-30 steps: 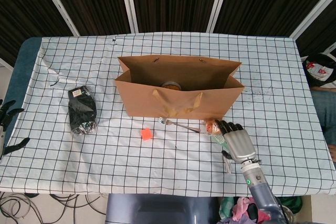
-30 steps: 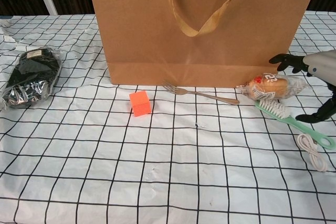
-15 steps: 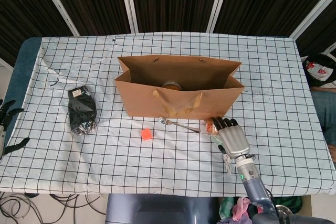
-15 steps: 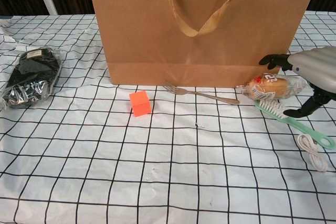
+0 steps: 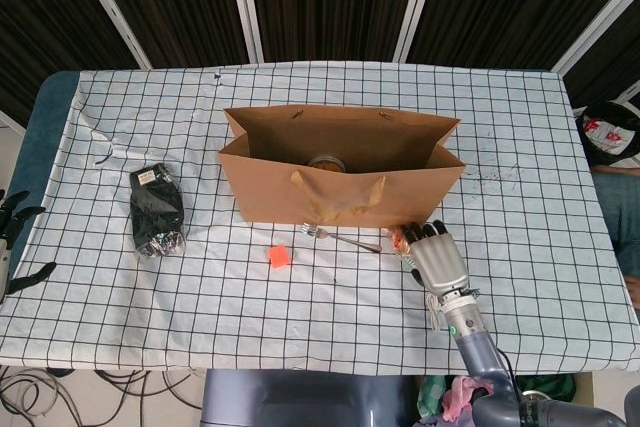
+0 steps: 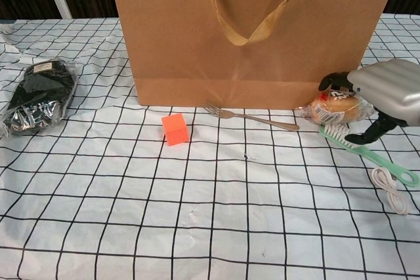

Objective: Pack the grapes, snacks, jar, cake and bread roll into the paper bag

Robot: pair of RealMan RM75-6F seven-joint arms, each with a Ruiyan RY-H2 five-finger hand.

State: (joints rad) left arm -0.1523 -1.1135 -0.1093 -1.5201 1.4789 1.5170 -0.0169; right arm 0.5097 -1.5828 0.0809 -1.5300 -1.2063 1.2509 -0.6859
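The brown paper bag [image 5: 340,187] [image 6: 256,31] stands open mid-table, and a jar [image 5: 326,162] shows inside it. A wrapped bread roll [image 6: 333,108] [image 5: 400,239] lies at the bag's front right corner. My right hand [image 5: 438,259] [image 6: 387,90] arches over the roll, fingers curved over its far side and thumb low on the near side, without a clear grip. A dark plastic-wrapped pack lies at the left. My left hand [image 5: 15,237] hangs off the table's left edge, fingers spread and holding nothing.
A fork [image 5: 340,238] [image 6: 249,117] lies in front of the bag, with an orange cube [image 5: 279,255] [image 6: 174,128] to its left. A green brush [image 6: 367,152] and a white cord [image 6: 388,189] lie just beside the right hand.
My right hand has moved forward and left over the bread roll, its fingers now covering the roll's top. Nothing else has moved.
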